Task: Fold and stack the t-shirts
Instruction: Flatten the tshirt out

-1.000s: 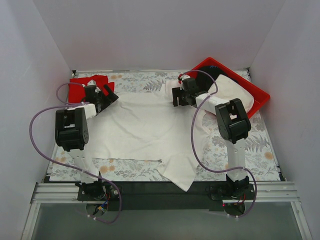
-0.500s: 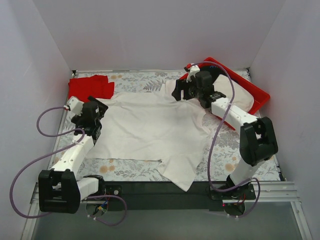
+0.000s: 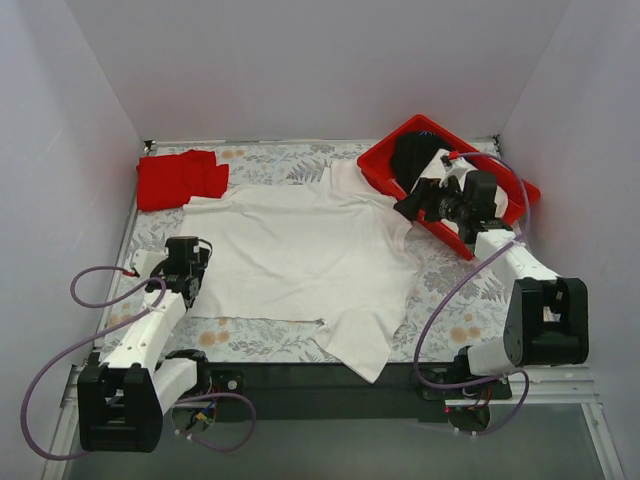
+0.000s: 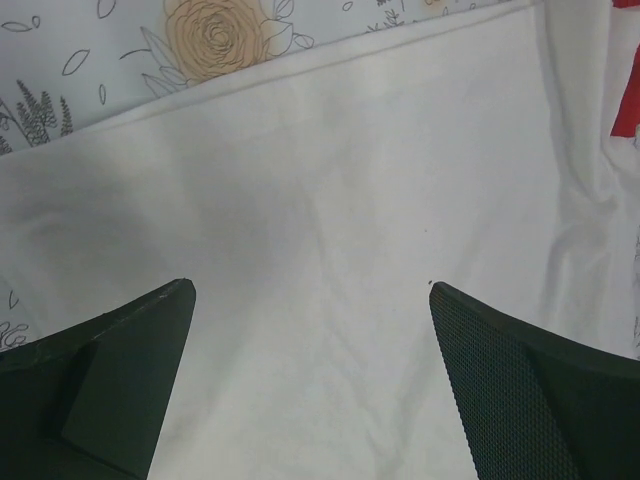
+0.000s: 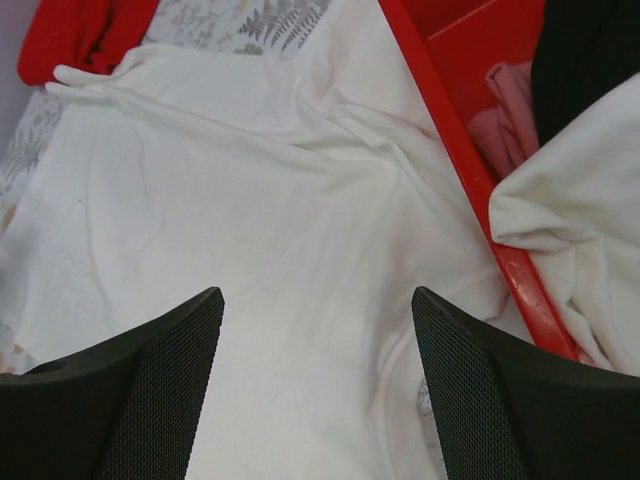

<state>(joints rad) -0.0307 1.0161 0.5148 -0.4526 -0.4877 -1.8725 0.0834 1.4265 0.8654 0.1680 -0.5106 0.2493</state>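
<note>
The left gripper [image 4: 308, 287] is pulling back from the far-left corner toward the near edge, beside the white shirt [image 3: 300, 250]. The right gripper [image 5: 315, 292] is retreating rightward toward the tray [image 3: 378, 172].

Both arms are built of white tube links joined by blocky black motor housings: the left arm [image 3: 150, 325] and the right arm [image 3: 510, 258] each trail a thin, looping mauve cable [image 3: 72, 290] and rise from small black bases [image 3: 185, 382]. The left pincer [image 4: 310, 290] and right pincer [image 5: 315, 295] have matt black fingers [image 5: 480, 390] with a fine mesh-like texture on their faces.
</note>
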